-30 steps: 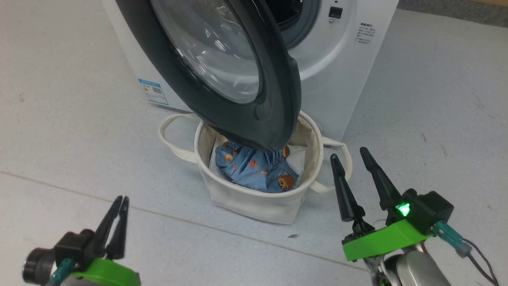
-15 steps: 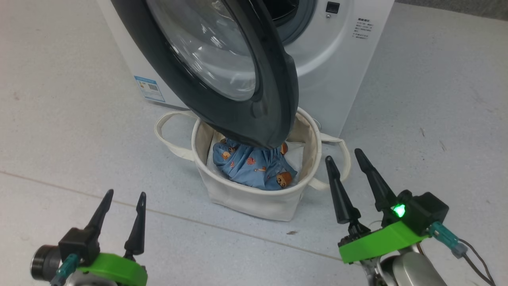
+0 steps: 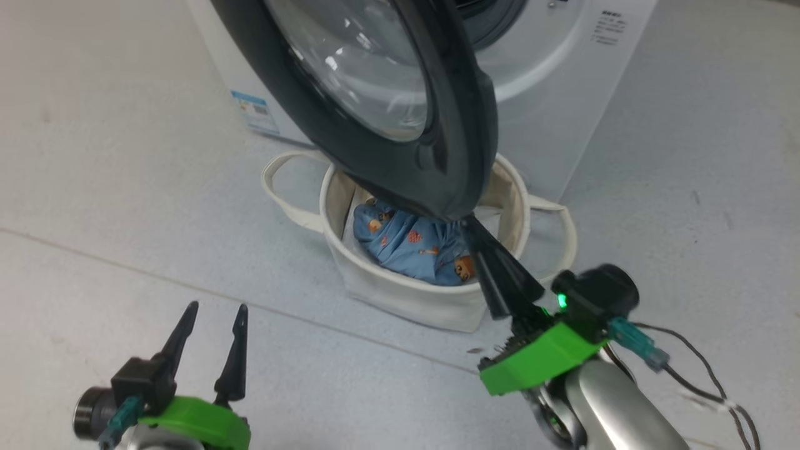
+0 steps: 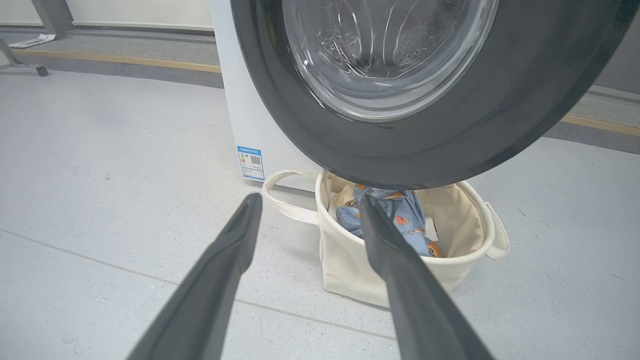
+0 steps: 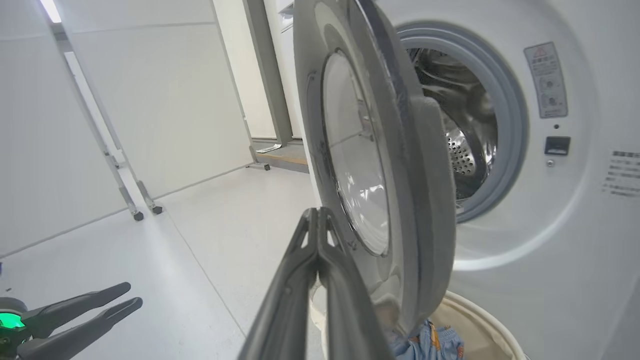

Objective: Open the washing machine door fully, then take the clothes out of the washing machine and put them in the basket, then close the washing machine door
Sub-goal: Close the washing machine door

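The washing machine door [image 3: 387, 169] stands swung out from the white washing machine [image 3: 562, 94], its black rim hanging over the basket [image 3: 406, 294]. The clothes [image 3: 412, 247], blue with bears, lie inside the basket. My right gripper [image 3: 467, 224] is shut on nothing, its tips at the door's lower edge above the basket rim. In the right wrist view the right gripper [image 5: 313, 211] points along the glass side of the door [image 5: 430, 200]; the steel drum [image 5: 450, 125] shows behind. My left gripper [image 3: 217, 306] is open over the floor, left of the basket [image 4: 350, 270].
A floor seam [image 3: 94, 253] runs across in front of the basket. Wheeled frame legs [image 5: 135, 215] and white wall panels stand off to the left of the washing machine. A cable [image 3: 700, 387] trails from my right wrist.
My right gripper has shut and swung forward and left to the door's lower edge. My left gripper opened a second ago and stays open. The head camera has shifted slightly.
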You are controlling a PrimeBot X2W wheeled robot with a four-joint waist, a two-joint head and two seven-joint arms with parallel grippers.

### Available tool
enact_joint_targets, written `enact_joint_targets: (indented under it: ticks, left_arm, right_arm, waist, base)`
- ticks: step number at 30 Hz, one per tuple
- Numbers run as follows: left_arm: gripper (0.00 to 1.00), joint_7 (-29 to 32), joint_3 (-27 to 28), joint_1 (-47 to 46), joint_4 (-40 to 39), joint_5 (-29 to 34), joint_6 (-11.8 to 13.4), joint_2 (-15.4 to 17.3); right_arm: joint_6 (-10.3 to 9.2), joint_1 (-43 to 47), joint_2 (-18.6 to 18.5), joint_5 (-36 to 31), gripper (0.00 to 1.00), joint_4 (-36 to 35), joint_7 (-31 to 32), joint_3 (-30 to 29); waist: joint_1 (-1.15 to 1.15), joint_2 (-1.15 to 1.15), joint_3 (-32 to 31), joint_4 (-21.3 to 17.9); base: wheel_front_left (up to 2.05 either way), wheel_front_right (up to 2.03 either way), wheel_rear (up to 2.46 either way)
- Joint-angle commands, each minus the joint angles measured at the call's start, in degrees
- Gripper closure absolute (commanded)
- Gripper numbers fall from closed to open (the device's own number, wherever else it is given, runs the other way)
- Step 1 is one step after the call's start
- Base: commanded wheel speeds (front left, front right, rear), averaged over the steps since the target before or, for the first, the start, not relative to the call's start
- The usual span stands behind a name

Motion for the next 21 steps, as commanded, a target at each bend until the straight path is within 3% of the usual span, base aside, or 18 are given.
enact_joint_targets:
  ticks: [1,9,21]
  left_arm:
    - [0.0,-0.7,2.1,-3.5,-1.4,0.1,-0.1,0.6]
    - [0.0,-0.7,2.1,-6.1,-0.3,1.0,-0.6,-1.7]
    - [0.0,-0.7,2.5,-8.8,0.4,2.9,-2.6,-5.5]
  right_arm:
    - [0.06,-2.6,0.5,-0.7,1.0,-1.1,-0.7,1.7]
    - [0.06,-11.2,0.5,-1.4,1.0,4.4,-0.7,0.8]
    - [0.06,-17.1,0.5,-2.2,1.0,7.5,-0.7,-6.7]
  waist:
    - [0.0,0.0,1.5,1.3]
    - [0.0,0.0,6.8,4.6]
    - [0.0,0.0,11.0,7.6]
  base:
    - [0.0,0.0,0.0]
    - [0.0,0.0,0.0]
    - [0.0,0.0,0.0]
